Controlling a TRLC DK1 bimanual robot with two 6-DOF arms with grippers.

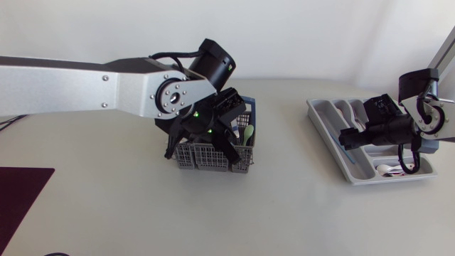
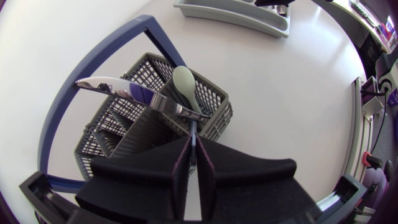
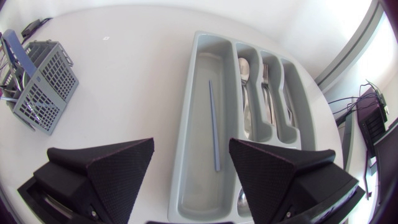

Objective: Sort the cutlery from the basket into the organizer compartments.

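Note:
The grey mesh basket [image 1: 206, 158] with a blue handle [image 2: 68, 93] stands at the table's middle. My left gripper [image 1: 207, 139] points down into it. In the left wrist view this gripper [image 2: 194, 146] is shut on a thin bluish-grey handle [image 2: 193, 130] rising from the basket [image 2: 118, 118]. A knife [image 2: 134, 92] with a pale blade lies across the basket top beside a pale green spoon [image 2: 186, 87]. My right gripper [image 1: 353, 137] hovers open above the grey organizer [image 1: 320, 114], nothing between its fingers [image 3: 191, 152].
The organizer [image 3: 193, 81] holds a thin blue stick [image 3: 212, 124] in its long compartment, spoons [image 3: 244, 74] and forks [image 3: 266, 87] in the narrower ones. A dark red mat [image 1: 18, 192] lies at the front left corner.

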